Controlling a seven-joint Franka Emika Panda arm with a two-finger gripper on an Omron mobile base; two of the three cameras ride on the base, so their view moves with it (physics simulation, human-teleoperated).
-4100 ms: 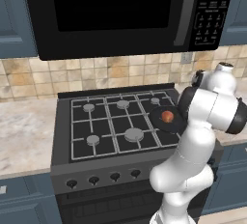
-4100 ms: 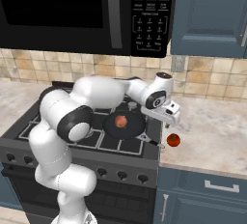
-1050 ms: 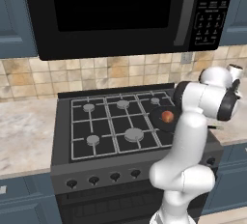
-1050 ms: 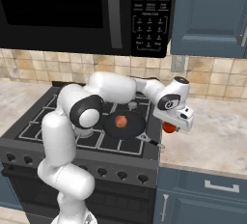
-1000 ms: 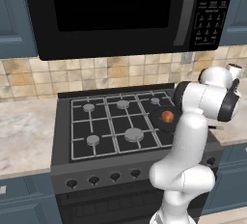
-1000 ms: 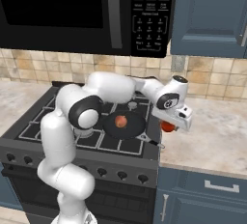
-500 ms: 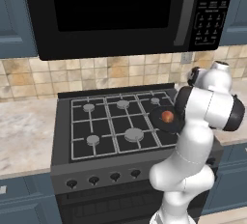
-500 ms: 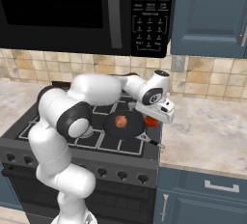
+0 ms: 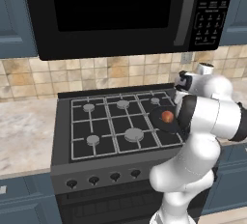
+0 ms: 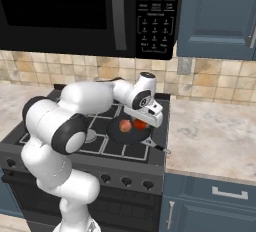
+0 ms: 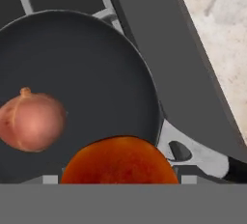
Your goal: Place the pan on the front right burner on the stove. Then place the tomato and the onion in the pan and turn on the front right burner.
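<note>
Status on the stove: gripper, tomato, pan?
Gripper over the pan, tomato between its fingers. Onion already in the pan. Pan sits on the stove, front right. Nothing blocking the drop.

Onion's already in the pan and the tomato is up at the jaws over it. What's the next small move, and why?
Probably let the tomato go into the pan, or ease down slightly first. In the hand view it sits close to the camera above the pan's near rim, with the onion lying apart to one side, so there is free pan floor. Whether the gripper still grips it I cannot tell.
</note>
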